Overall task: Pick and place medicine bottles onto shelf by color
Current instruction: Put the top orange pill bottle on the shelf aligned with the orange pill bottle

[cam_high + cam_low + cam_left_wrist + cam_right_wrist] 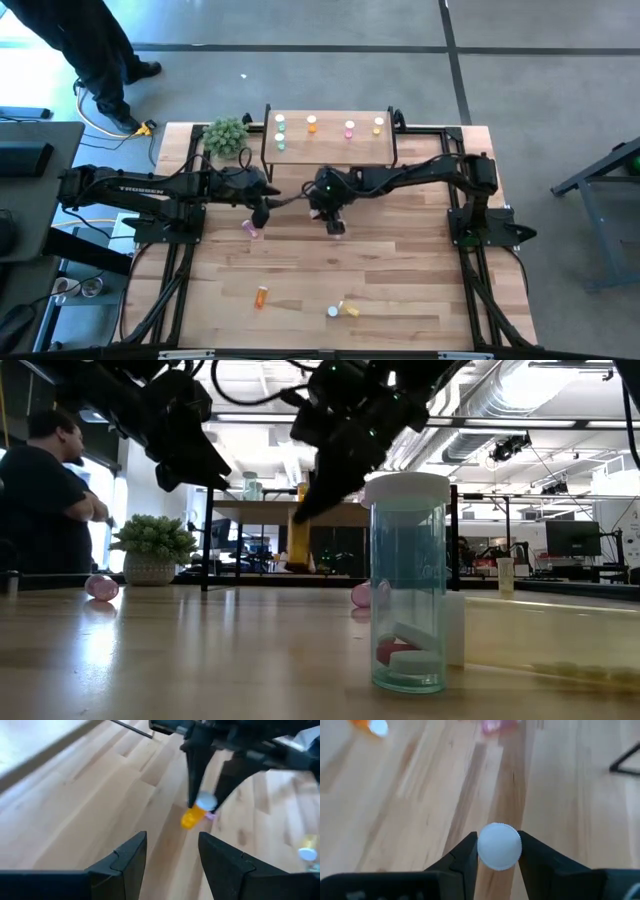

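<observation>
A: Where are the grippers, counted from the shelf (pixel 330 150)?

B: Both are in front of the shelf, over the table (pixel 400 280). The right gripper (pixel 335 226) is just in front of its middle. Its fingers are closed on a white bottle cap (pixel 499 846); the colour of that bottle I cannot tell. The left gripper (pixel 261 215) is in front of the shelf's left end. Its fingers stand apart and hold nothing.

A: Which bottles are already on the shelf?

B: Five, standing: two green ones (pixel 280 123) at the left end, then an orange one (pixel 312 124), a pink one (pixel 349 128) and a yellow one (pixel 378 124).

A: And on the table?

B: A pink bottle (pixel 251 229) lies just by the left gripper. Well in front of the shelf, near the table's front edge, an orange bottle (pixel 261 296) and a yellow bottle (pixel 343 309) lie on their sides.

A: Anything else near the shelf?

B: A green plant (pixel 226 135) stands just beside its left end.
</observation>
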`<action>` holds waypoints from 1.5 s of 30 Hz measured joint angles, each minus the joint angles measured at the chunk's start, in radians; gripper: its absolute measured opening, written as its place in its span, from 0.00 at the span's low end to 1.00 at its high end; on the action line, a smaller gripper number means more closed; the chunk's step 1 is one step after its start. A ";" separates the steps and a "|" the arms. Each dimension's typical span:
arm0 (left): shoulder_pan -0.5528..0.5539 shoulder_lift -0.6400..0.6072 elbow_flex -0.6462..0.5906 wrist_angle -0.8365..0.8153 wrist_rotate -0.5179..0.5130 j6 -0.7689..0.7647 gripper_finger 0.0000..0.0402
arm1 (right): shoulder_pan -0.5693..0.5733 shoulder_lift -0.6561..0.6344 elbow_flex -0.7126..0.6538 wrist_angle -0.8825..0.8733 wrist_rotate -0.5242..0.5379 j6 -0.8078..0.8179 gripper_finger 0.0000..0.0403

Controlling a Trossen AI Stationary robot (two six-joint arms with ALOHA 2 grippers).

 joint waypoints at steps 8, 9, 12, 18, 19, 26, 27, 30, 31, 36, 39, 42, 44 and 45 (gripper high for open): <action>0.003 0.000 0.000 0.000 -0.081 0.083 0.42 | -0.067 0.000 0.162 -0.119 -0.036 -0.012 0.27; 0.003 0.000 0.000 0.000 -0.082 0.094 0.42 | -0.076 0.000 0.187 -0.136 -0.036 -0.017 0.27; 0.005 0.000 0.000 0.000 -0.091 0.124 0.42 | -0.105 -0.001 0.245 -0.169 -0.036 -0.040 0.27; 0.005 0.000 0.000 0.000 -0.157 0.143 0.42 | -0.174 -0.002 0.341 -0.212 -0.036 -0.041 0.27; 0.005 0.000 0.000 0.000 -0.164 0.143 0.42 | -0.186 -0.002 0.356 -0.225 -0.036 -0.041 0.27; 0.005 0.000 0.000 0.000 -0.203 0.143 0.42 | -0.248 -0.002 0.458 -0.259 0.012 -0.034 0.27; 0.005 0.000 0.000 0.000 -0.209 0.143 0.42 | -0.256 -0.002 0.469 -0.263 0.019 -0.033 0.27; 0.005 0.000 0.000 0.000 -0.214 0.157 0.42 | -0.283 -0.002 0.503 -0.295 0.054 -0.033 0.27; 0.005 0.000 0.000 0.000 -0.214 0.158 0.42 | -0.291 -0.002 0.509 -0.296 0.062 -0.033 0.27; 0.005 0.000 0.000 0.000 -0.232 0.158 0.42 | -0.334 -0.002 0.523 -0.296 0.065 0.008 0.27; 0.005 0.000 0.000 0.000 -0.232 0.158 0.42 | -0.356 0.003 0.523 -0.296 0.062 0.045 0.27; 0.005 0.000 0.000 0.000 -0.232 0.158 0.42 | -0.366 0.014 0.523 -0.310 0.055 0.070 0.27; 0.005 0.000 0.000 0.000 -0.232 0.158 0.42 | -0.365 0.019 0.523 -0.331 0.054 0.075 0.27; 0.005 0.000 0.000 0.001 -0.232 0.158 0.42 | -0.362 0.025 0.523 -0.335 0.052 0.074 0.27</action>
